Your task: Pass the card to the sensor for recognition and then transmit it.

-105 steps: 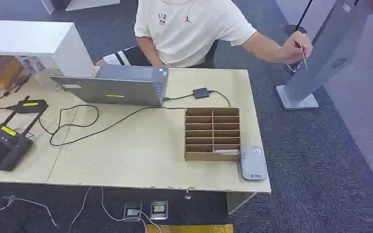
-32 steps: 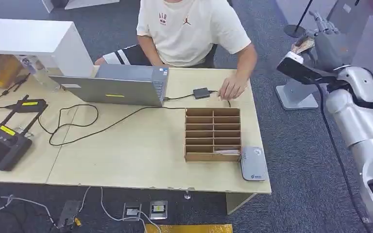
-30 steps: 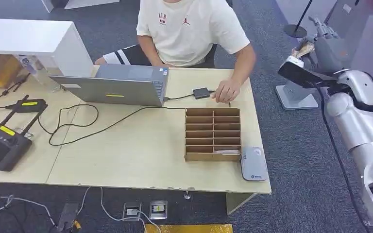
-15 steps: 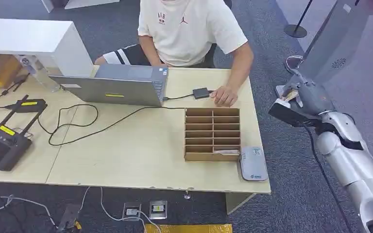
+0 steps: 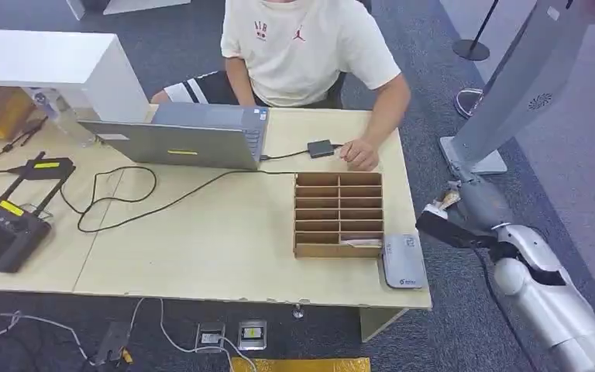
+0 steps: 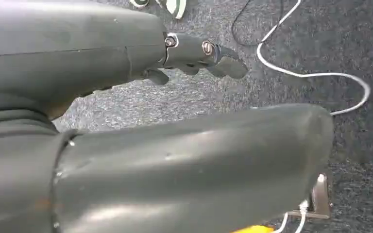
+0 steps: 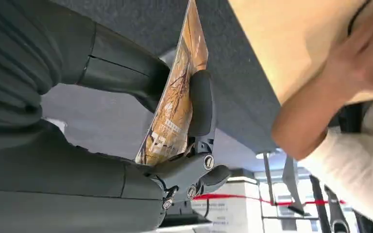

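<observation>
Right hand (image 5: 465, 203) pinches the card (image 7: 177, 92) beside the counter (image 5: 225, 240); scan step pending, next needs lowering onto card reader (image 5: 402, 262).

Office or robotics test area. Grey carpet tile floor (image 5: 465, 310), light wood desk (image 5: 225, 248) with an open laptop (image 5: 178, 139), loose cables (image 5: 124, 205), a black handheld controller (image 5: 4, 229), a wooden pigeonhole card rack (image 5: 338, 214) and a small grey card reader (image 5: 402, 261). Grey kiosk stand (image 5: 511, 85) beside the desk; a person (image 5: 310, 46) sits behind it.
</observation>
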Action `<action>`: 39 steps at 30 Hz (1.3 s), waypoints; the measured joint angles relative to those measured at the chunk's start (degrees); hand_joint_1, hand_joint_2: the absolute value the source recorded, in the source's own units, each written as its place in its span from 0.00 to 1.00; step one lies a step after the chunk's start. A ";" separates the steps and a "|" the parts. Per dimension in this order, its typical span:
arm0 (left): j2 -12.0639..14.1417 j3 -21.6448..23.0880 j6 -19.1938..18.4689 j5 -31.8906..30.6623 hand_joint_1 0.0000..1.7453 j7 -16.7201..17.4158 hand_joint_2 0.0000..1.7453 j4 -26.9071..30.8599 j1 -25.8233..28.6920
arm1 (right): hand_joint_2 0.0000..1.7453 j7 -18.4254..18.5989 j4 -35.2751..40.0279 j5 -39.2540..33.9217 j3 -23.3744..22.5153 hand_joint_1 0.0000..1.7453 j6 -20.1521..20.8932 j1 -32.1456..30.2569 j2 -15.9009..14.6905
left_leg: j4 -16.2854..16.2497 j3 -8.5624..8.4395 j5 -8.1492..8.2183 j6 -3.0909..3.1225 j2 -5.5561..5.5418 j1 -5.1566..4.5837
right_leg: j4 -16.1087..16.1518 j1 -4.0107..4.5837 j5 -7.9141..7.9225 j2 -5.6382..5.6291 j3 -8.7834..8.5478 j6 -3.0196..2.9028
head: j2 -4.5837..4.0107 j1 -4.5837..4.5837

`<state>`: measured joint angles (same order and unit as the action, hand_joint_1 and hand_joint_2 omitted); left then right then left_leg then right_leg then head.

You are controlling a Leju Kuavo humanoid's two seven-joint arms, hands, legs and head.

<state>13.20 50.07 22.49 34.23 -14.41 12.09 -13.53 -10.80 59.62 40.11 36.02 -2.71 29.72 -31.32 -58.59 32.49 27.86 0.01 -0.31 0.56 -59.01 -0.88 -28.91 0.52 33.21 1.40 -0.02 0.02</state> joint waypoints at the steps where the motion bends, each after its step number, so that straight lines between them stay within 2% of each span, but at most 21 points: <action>1: -0.09 0.00 0.27 0.04 0.00 0.57 0.00 0.00 -0.16 | 1.00 0.11 0.73 0.02 0.00 1.00 0.20 -0.79 0.02 | 0.00 0.00 0.00 0.00 0.00 0.00 | 0.00 0.00 0.00 -0.01 0.00 0.00 | 0.00 -0.04; 11: -0.66 0.13 0.61 -0.70 0.00 1.40 0.00 0.13 -0.87 | 1.00 2.67 5.66 -1.03 0.09 1.00 1.16 -6.86 -0.26 | 0.00 -0.01 0.00 0.00 0.03 -0.01 | 0.00 -0.01 0.00 -0.06 0.00 0.00 | 0.00 -0.02; 15: -0.66 0.13 0.61 -1.18 0.00 1.40 0.00 0.15 -1.21 | 1.00 7.32 7.67 -1.18 0.13 1.00 -0.20 -9.79 -0.11 | 0.00 0.00 0.00 0.00 0.02 0.00 | 0.00 0.00 -0.01 0.01 -0.01 0.00 | 0.00 -0.02; 18: -0.66 0.13 0.61 -1.31 0.00 1.40 0.00 0.15 -1.22 | 1.00 9.05 9.84 -1.18 0.70 1.00 -0.48 -11.91 0.22 | 0.01 0.00 0.01 -0.01 0.06 0.00 | -0.01 0.00 -0.01 -0.06 0.01 -0.01 | 0.00 -0.02; 39: -0.66 0.13 0.83 -2.07 0.00 1.40 0.00 0.59 -1.24 | 1.00 8.96 12.09 -3.85 3.13 1.00 -0.70 -14.74 0.22 | 0.01 0.00 0.01 -0.01 0.11 0.00 | -0.01 0.00 -0.01 -0.10 0.02 -0.01 | 0.00 -0.02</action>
<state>12.55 50.21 23.32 32.15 -13.00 12.68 -14.77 -1.84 71.71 36.26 39.15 -3.41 14.97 -31.10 -58.57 32.49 27.86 0.00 -0.20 0.56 -59.02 -0.88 -28.92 0.42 33.23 1.39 -0.02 0.00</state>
